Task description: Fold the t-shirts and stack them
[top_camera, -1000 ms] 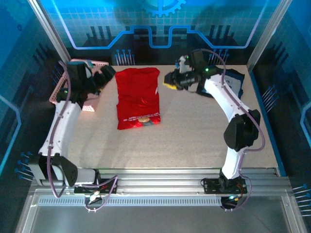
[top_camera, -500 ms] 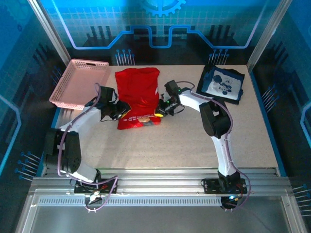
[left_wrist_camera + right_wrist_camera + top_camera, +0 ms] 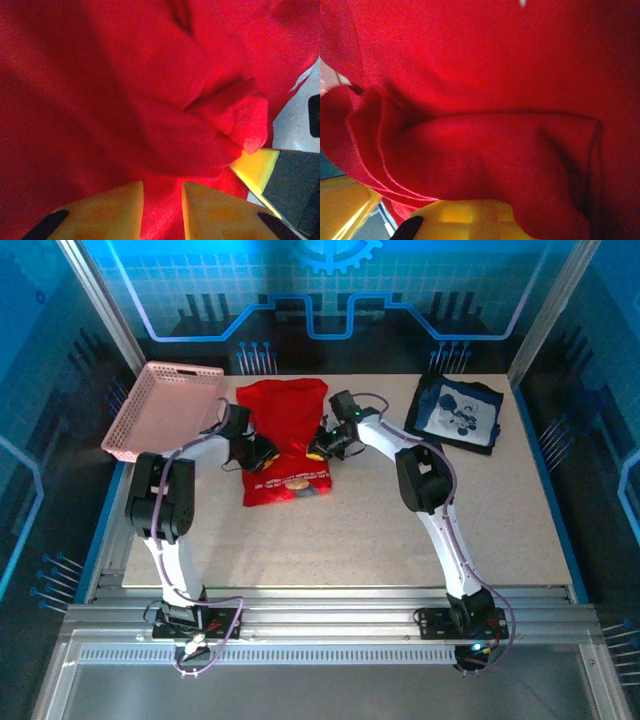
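The red t-shirt point(image 3: 285, 445) lies flat in the middle of the table, with its teddy-bear print near the front hem. My left gripper point(image 3: 260, 453) sits at the shirt's left edge. Its yellow fingers point(image 3: 105, 210) are partly open above the red cloth point(image 3: 165, 145). My right gripper point(image 3: 320, 448) is at the shirt's right edge. Red cloth point(image 3: 485, 150) drapes over its yellow finger point(image 3: 470, 220), and it is shut on that edge. The navy t-shirt point(image 3: 458, 412) lies flat at the back right, away from both grippers.
A pink lattice basket point(image 3: 150, 410) stands at the back left, close to the left arm. Bare table stretches in front of the red shirt and between the two shirts. Frame posts stand at the back corners.
Both arms swung in from the back to the red shirt's sides. Both grippers closed on its edges, then shifted slightly back from the front corners.
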